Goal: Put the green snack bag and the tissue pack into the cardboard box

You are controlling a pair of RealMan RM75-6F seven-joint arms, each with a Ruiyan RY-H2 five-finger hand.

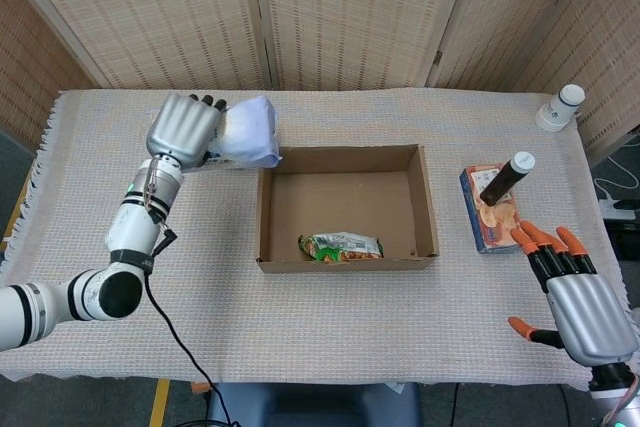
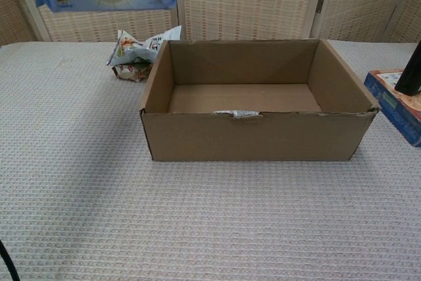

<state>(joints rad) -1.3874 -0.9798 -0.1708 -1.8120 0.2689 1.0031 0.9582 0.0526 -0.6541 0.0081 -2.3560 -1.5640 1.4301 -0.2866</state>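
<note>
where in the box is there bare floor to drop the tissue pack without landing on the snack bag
The box floor is bare across its back and middle, from left wall to right wall. Only the front is taken: the green snack bag lies along the front wall. The left hand holds the tissue pack above the back-left corner.

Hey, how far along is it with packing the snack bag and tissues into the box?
Done: the green snack bag lies inside the cardboard box. In hand: the left hand holds the tissue pack in the air, up beside the box's far left corner. Left: carry it over the box and set it inside.
</note>
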